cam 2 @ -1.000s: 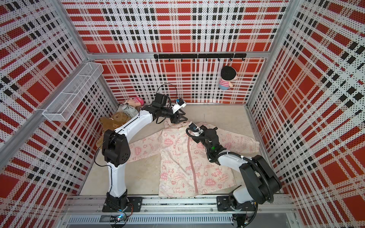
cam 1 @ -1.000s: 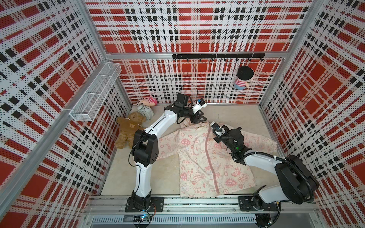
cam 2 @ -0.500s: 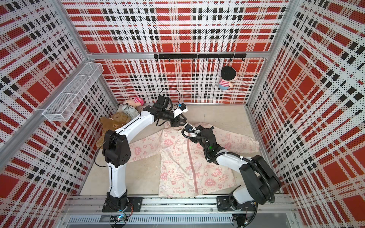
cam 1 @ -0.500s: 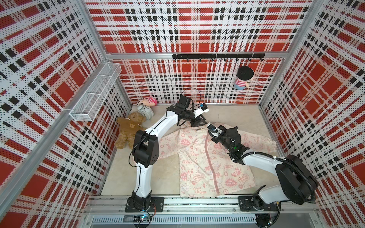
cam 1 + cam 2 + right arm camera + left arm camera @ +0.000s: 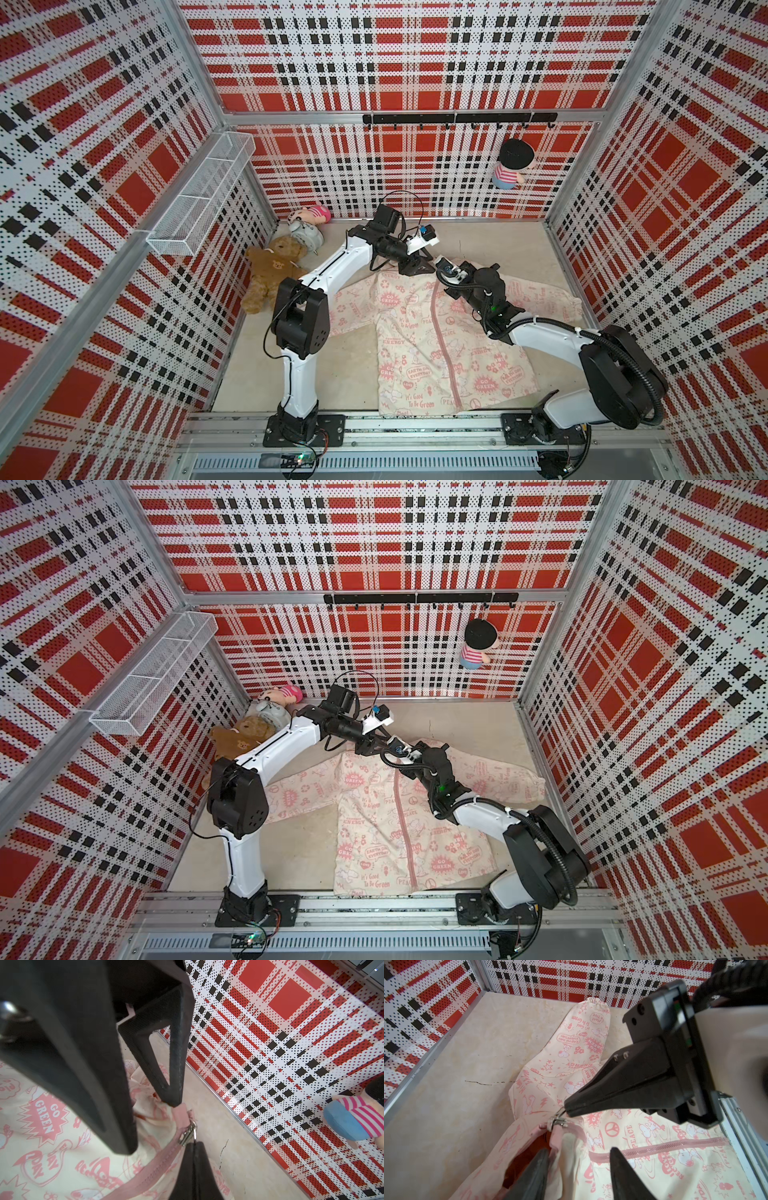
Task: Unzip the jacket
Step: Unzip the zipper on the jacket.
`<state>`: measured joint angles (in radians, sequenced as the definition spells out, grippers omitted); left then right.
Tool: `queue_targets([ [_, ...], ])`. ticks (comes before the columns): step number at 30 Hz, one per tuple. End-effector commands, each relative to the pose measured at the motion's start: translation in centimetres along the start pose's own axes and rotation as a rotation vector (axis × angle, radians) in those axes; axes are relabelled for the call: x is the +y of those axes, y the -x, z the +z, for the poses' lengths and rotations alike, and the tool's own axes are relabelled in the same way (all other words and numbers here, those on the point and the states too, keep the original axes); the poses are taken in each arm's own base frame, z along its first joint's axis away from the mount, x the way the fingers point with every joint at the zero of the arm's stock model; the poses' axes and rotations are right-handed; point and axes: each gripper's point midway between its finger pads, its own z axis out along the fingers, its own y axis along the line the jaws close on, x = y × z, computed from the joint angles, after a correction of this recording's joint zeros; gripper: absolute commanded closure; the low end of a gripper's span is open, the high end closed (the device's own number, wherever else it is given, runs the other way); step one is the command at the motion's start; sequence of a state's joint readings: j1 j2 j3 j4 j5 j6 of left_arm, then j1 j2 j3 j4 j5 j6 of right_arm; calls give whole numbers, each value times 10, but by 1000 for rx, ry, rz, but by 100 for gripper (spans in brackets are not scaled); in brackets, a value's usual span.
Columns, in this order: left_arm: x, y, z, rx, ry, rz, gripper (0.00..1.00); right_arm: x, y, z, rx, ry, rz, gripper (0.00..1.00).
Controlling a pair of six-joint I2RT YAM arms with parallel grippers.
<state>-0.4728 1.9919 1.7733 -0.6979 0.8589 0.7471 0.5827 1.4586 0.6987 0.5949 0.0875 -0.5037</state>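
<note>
Jacket lies flat on the table, front up, zipper closed end to end. Right gripper is pinched tight on the zipper pull at the collar. Left gripper jaws are apart, straddling the collar, not clamped. Suggest: clamp collar first, then draw pull straight along zipper. Legible prints: "GO GREEN", "PEACE", "EARTH DAY EVERYDAY".

Left hand and right hand meet — at the jacket's collar.

In both top views the left arm and right arm hide the jacket's neck end.
</note>
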Motion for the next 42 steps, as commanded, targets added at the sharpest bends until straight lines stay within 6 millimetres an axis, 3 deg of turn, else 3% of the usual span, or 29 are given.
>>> queue_targets([
  [1,-8,11,-3,-2,9,36,44,-3,12,1,-33,-8,-7,100],
  [7,11,24,4,-23,41,16,52,5,14,2,-44,21,-4,100],
  [11,10,28,5,-29,20,26,79,4,12,2,-35,13,-5,100],
  [15,7,22,6,-15,11,29,81,3,12,3,-30,6,-8,100],
  [20,5,9,7,20,20,19,57,3,11,5,-25,4,1,100],
  [23,6,4,9,31,26,18,54,3,12,5,-25,5,0,100],
  [27,12,2,13,38,32,3,61,3,13,4,-33,8,4,100],
  [33,14,-1,18,38,17,-17,83,7,13,5,-31,21,-3,100],
  [38,11,-7,20,56,6,-21,87,7,13,6,-30,17,-5,100],
  [40,12,-8,20,59,7,-24,100,7,14,6,-32,18,-8,100],
  [42,12,-8,20,61,5,-26,100,8,15,7,-37,15,-20,100],
])
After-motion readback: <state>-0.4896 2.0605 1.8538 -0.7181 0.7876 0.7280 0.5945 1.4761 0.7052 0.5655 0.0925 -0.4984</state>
